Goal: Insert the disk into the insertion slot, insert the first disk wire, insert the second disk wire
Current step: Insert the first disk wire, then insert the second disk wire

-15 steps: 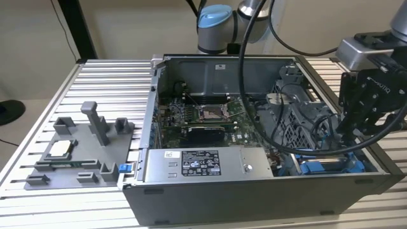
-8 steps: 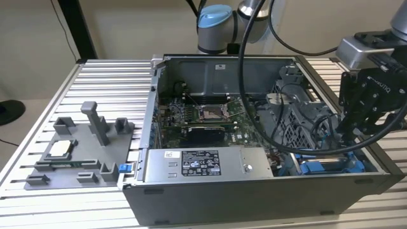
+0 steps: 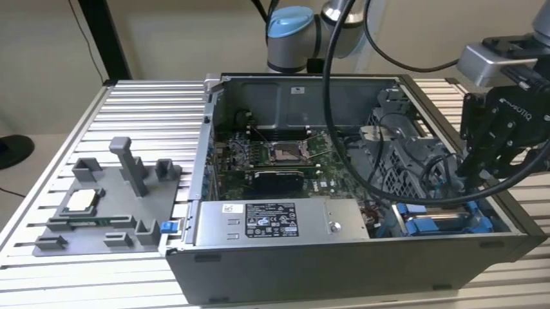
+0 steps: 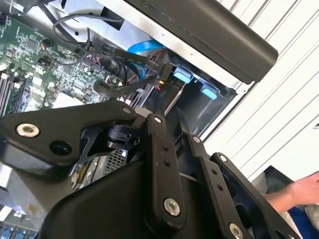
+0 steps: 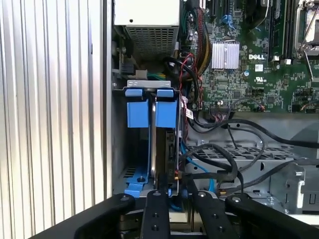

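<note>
Disk [image 5: 164,144] on edge in the slot at the case's corner, blue frame tabs showing. End effector [image 5: 180,191] right at its end, among black cables [image 5: 232,164] — apart or clamped, cannot tell. Likely trouble: snagging a cable, or jamming a connector in crooked through poor alignment.
</note>
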